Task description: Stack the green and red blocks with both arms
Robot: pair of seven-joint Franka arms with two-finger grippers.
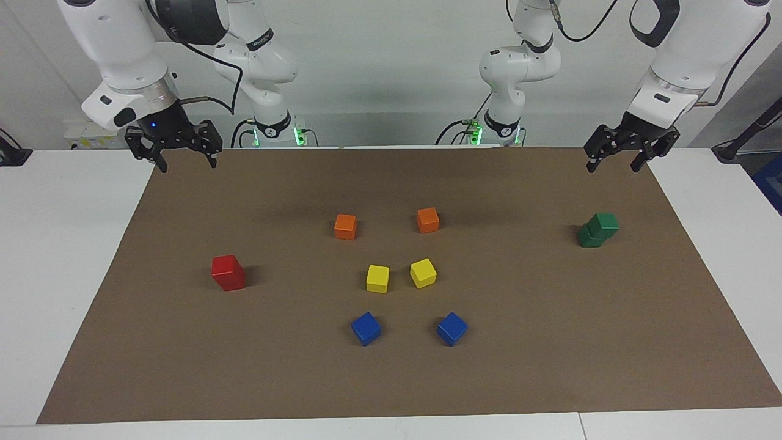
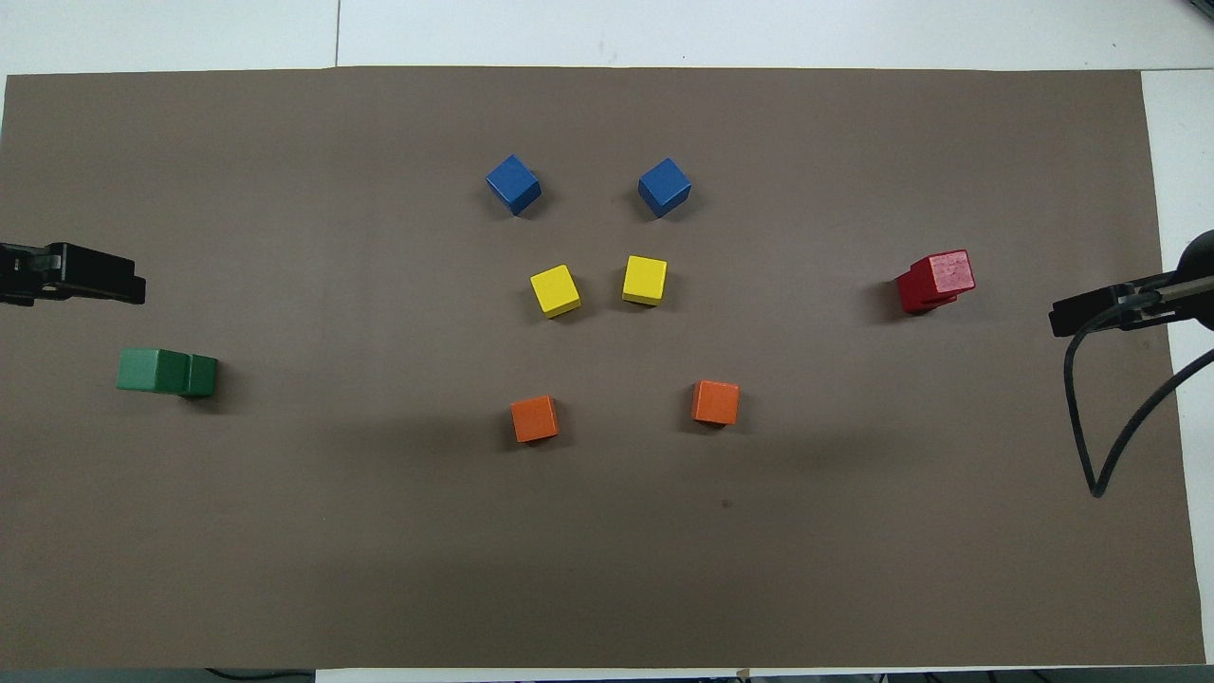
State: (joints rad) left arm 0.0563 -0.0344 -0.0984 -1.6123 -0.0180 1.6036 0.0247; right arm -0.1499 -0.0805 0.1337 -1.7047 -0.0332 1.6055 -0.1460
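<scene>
Stacks look finished on both ends of the brown mat [image 1: 550,342]. Toward the left arm's end, the green blocks [image 1: 597,230] sit one on the other, the upper cube shifted a little off the lower one's edges. Toward the right arm's end, the red blocks [image 1: 228,272] make a tidier pile, though from overhead the top cube shows a slight twist.

Both claws are spread wide and hold nothing. The left gripper [image 1: 613,160] hangs near the middle of one side edge of the mat, well apart from the green pile; the right gripper [image 1: 187,159] hangs near the middle of the other side edge, well clear of the red one.

To my eye the step in hand is pulling away. Doing it well means lifting straight off and keeping the arms and the loose black cable [image 2: 1091,446] away from the piles, the skewed green one above all. The orange cubes [image 1: 345,227], yellow cubes [image 1: 377,278] and blue cubes [image 1: 366,328] lie untouched mid-mat.
</scene>
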